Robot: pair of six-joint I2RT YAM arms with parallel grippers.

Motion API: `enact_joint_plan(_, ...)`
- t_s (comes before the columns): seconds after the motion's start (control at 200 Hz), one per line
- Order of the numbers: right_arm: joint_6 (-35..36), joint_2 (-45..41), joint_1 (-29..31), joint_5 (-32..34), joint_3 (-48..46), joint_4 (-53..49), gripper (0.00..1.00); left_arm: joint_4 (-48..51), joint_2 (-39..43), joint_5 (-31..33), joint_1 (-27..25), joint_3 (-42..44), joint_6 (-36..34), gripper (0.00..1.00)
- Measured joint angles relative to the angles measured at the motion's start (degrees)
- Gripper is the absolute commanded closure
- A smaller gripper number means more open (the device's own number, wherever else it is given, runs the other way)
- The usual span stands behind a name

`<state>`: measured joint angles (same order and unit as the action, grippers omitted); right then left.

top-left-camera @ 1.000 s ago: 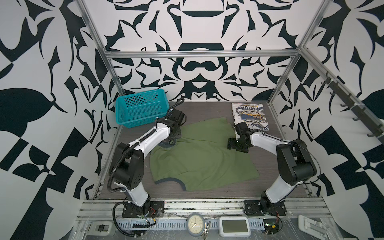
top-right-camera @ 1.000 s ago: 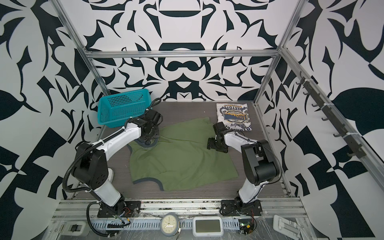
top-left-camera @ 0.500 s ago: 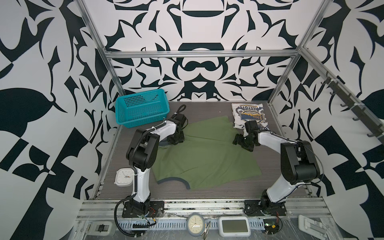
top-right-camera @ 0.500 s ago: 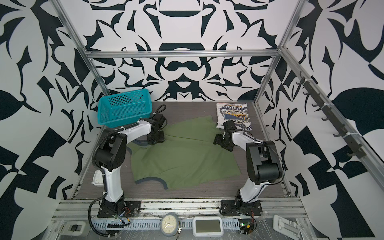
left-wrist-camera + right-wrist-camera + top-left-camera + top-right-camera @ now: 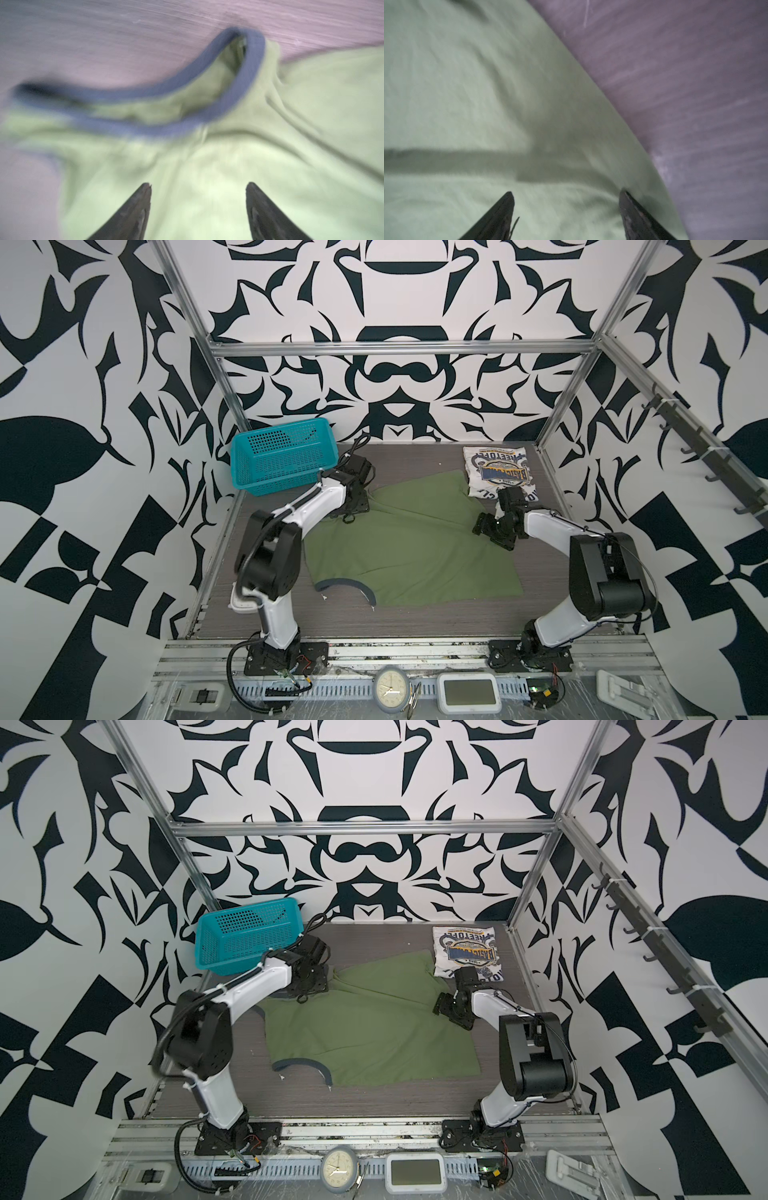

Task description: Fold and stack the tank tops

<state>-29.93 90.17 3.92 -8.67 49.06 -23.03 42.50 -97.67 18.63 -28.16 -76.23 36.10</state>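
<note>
Now, in both top views: green top (image 5: 409, 549) is lying spread at centre, white top (image 5: 498, 470) sitting folded at 1 o'clock.
Left wrist: left gripper (image 5: 198, 185) is hovering, jaws apart and empty, over limp cloth; navy trim (image 5: 243, 79) looks the best pinch point.
Right wrist: right gripper (image 5: 566, 192) is hovering, jaws apart, at the side edge.

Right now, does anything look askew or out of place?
The teal basket sits tilted at the back-left corner, and the green tank top lies skewed and rumpled, unfolded; the white tank top is folded.

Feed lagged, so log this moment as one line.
green tank top: spread out | white tank top: folded, far right | left gripper: open above green tank top | right gripper: open above its edge
</note>
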Motion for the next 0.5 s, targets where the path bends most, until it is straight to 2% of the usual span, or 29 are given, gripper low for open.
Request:
enact_joint_plan(0.13, 0.4, -4.7, 2.4, 0.7, -0.4, -3.2, 0.19, 5.4, 16.1, 3.4, -1.4, 11.7, 7.5, 0.26)
enact_joint_plan(0.23, 0.6, -7.1, 4.7, 0.8, -0.4, -4.2, 0.19, 9.3, 22.9, 4.6, -0.7, 19.8, 13.8, 0.27)
enact_joint_plan(0.4, 0.8, -6.9, 7.0, 0.8, -0.4, -5.7, 0.19, 12.0, 28.4, 3.6, -0.1, 29.8, 22.2, 0.29)
enact_joint_plan(0.5, 0.8, -6.6, 7.1, 0.8, -0.4, -6.4, 0.19, 11.4, 27.7, 1.4, 0.0, 32.2, 24.9, 0.37)
